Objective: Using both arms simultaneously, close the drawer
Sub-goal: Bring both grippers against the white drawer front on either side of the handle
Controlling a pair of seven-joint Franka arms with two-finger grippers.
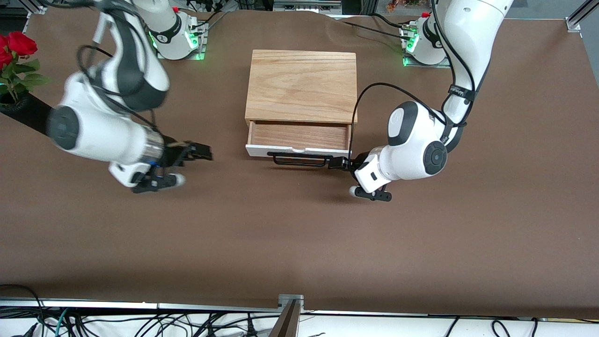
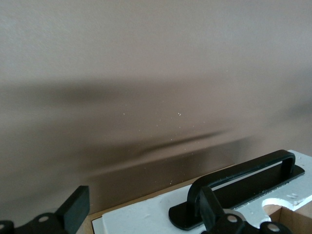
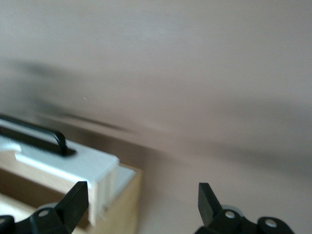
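The light oak box [image 1: 302, 84] stands mid-table with its drawer [image 1: 299, 135] pulled partly out toward the front camera. The white front panel [image 1: 255, 150] carries a black bar handle [image 1: 299, 160]. My left gripper [image 1: 338, 164] is open, well above the table at the front panel's corner toward the left arm's end. In the left wrist view [image 2: 141, 209] one finger [image 2: 210, 207] stands against the handle's end [image 2: 243, 175] over the panel [image 2: 146, 219]. My right gripper [image 1: 201, 153] is open and empty, over the table apart from the drawer toward the right arm's end. The right wrist view [image 3: 141, 197] shows the panel's corner [image 3: 73, 163].
A dark vase of red roses [image 1: 14, 51] stands at the table's edge at the right arm's end. The brown table [image 1: 299, 234] stretches bare from the drawer to the front camera. A metal rail [image 1: 290, 299] and cables run along the near edge.
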